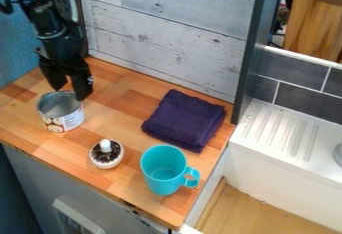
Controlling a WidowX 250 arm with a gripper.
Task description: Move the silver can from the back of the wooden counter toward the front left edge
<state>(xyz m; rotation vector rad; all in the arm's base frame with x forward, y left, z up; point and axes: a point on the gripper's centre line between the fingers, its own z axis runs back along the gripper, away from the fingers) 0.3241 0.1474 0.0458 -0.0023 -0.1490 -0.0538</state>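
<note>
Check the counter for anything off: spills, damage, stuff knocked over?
The wooden counter's front edge has dark, ragged marks below and left of the turquoise mug; looks chipped or worn. No spill visible. Mug and open can stand upright; purple cloth lies folded.

A cloth (182, 119) lies beyond a mug (160, 178) on the surface (125, 94). Left, a can (65, 122) stands beyond a small object (108, 164).

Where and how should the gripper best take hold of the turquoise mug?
The turquoise mug stands upright and open, so probably grip its rim from above, opposite the handle, one finger inside and one outside.
</note>
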